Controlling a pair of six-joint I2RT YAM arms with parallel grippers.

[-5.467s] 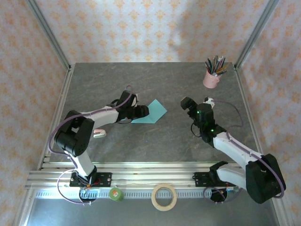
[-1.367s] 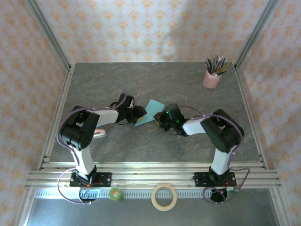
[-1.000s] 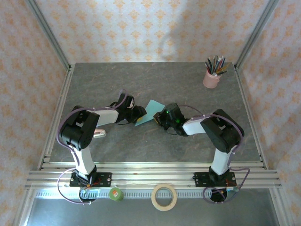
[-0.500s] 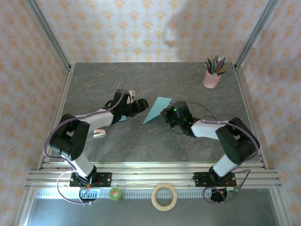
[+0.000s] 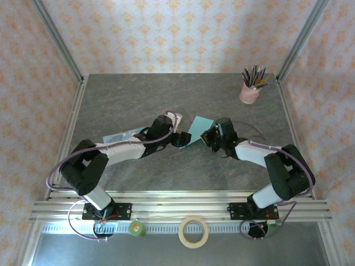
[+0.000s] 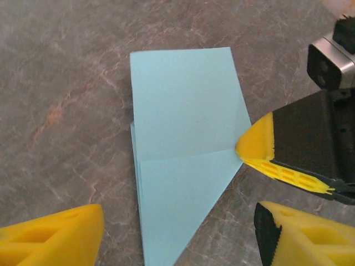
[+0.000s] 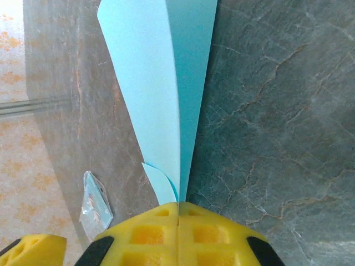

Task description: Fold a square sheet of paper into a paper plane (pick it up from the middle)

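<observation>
— The right gripper (image 7: 177,213) is clamped tight on the paper (image 6: 183,127), fingertips pressed together on its side corner, right where the cross crease meets the edge. What's the left one doing?

— The left gripper (image 6: 177,233) is spread wide, holding nothing. Its two fingers (image 6: 61,233) stand either side of the paper's pointed end, and as far as I can tell they are clear of it.

— And the paper itself?

— Near the middle of the table (image 5: 138,94), between the two grippers. It is folded into a shape with one squared end and one pointed end. It lies mostly flat on the grey top, though the layers lift and gape a little by the right pinch.

— So it's light?

— Next to nothing, I'd judge. It looks thin and floppy, so it should sag if lifted by one corner and slide over that smooth top at the least nudge. It would crumple or tear easily if the two arms pulled against each other.

— Where would you take hold?

— On an edge or a crease where the layers are doubled, since that's the stiffest part. The flat middle gives the fingers nothing to get under. With the right side pinned, the left could nip the pointed end or the long left edge, gently, and press folds down rather than drag them.

— Anything in the way?

— No; the small card (image 5: 119,136) lies well apart to the left.
</observation>
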